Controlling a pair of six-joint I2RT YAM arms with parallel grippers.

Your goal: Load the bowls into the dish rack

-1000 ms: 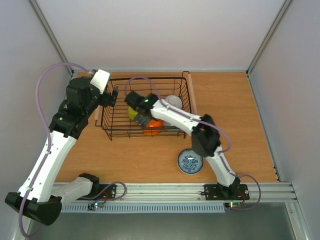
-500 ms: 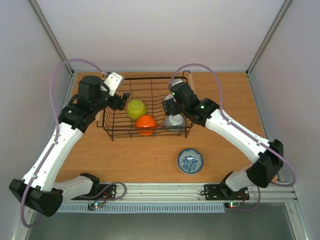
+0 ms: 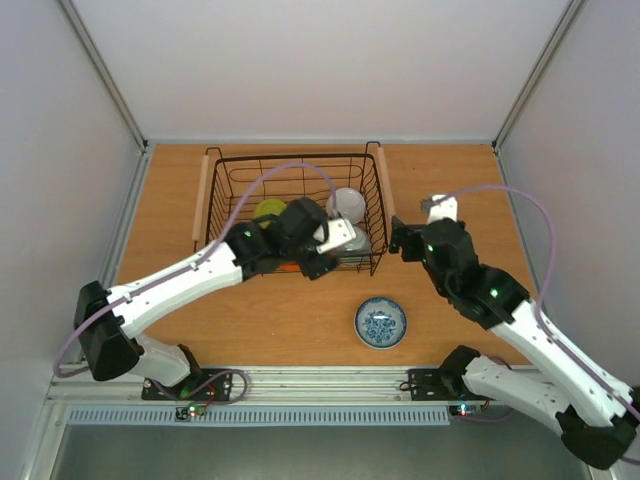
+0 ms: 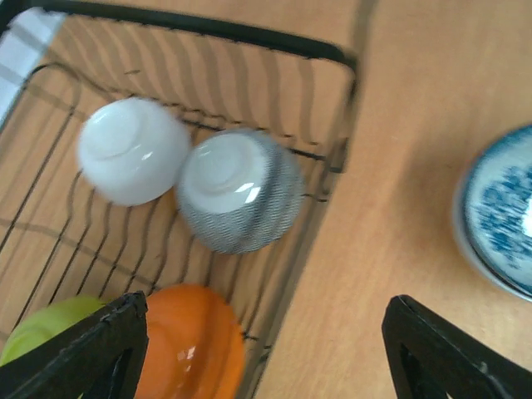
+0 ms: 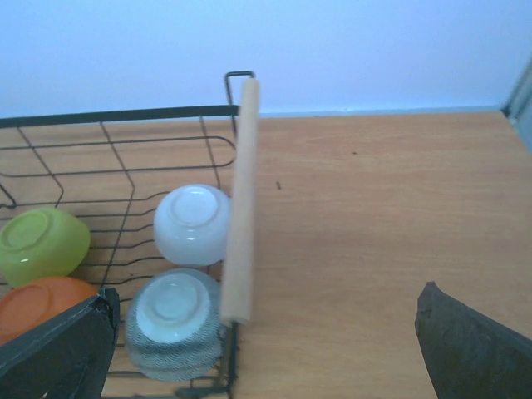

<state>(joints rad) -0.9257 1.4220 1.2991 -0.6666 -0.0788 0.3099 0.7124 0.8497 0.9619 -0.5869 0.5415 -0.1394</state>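
Observation:
The black wire dish rack (image 3: 222,190) stands at the back of the table. In it, bottoms up, are a white bowl (image 3: 346,203), a grey speckled bowl (image 4: 239,191), a yellow-green bowl (image 3: 268,209) and an orange bowl (image 4: 189,349). A second white bowl does not show. The white bowl with blue pattern (image 3: 380,322) sits upright on the table in front of the rack. My left gripper (image 3: 323,262) hangs open and empty over the rack's front right corner. My right gripper (image 3: 398,240) is open and empty, just right of the rack's right handle (image 5: 241,199).
The rack's left wooden handle (image 3: 200,200) runs along its left side. Grey walls close in the table on the left, back and right. Bare wood lies to the right of the rack (image 3: 470,200) and along the front.
My left arm swung from the rack's left side across to its front right corner. My right arm drew back out of the rack to its right side. The bowls have not moved.

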